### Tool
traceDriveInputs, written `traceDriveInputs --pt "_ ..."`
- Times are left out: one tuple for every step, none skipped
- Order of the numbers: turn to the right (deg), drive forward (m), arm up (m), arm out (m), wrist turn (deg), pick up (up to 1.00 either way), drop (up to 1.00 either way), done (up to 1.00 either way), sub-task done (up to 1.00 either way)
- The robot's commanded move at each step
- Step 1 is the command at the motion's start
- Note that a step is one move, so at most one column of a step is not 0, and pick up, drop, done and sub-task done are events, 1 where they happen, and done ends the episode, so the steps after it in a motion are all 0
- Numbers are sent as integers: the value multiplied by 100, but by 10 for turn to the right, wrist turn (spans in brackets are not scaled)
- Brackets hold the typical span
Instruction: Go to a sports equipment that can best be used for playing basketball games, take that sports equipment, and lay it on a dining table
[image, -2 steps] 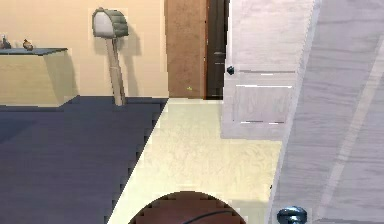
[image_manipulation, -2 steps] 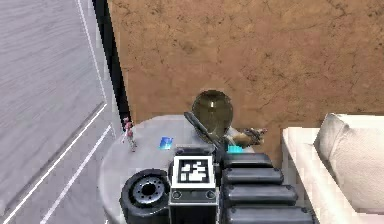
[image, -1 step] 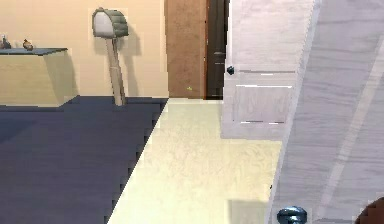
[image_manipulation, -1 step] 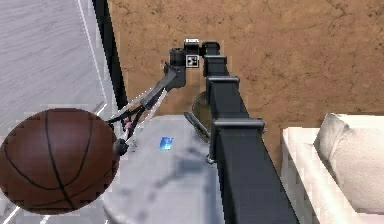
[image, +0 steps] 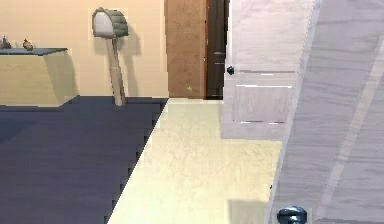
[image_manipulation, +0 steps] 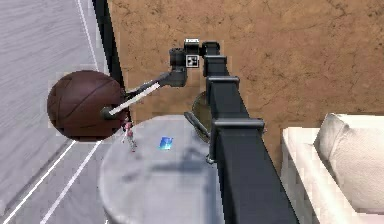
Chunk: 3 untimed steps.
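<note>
The brown basketball (image_manipulation: 85, 105) is seen at nine o'clock in the arm side view, held at the far end of the jaws, clear of every surface. How wide the jaws stand cannot be told. At the ball's five o'clock a round grey tabletop (image_manipulation: 140, 185) is seen, with a small blue thing (image_manipulation: 166, 142) on it.

A home (simulated): a white panelled door (image: 262, 90), blue carpet (image: 60, 150) and a shelf (image: 30, 51) bearing small ornaments, plus a pale cushioned sofa (image_manipulation: 335, 160) near a round table (image_manipulation: 150, 185).
</note>
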Motion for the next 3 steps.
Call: traceDriveInputs --pt "0 0 0 0 450 0 0 0 0" --pt "0 0 0 0 360 0 0 0 0" --pt "0 0 -30 0 0 0 0 0 0"
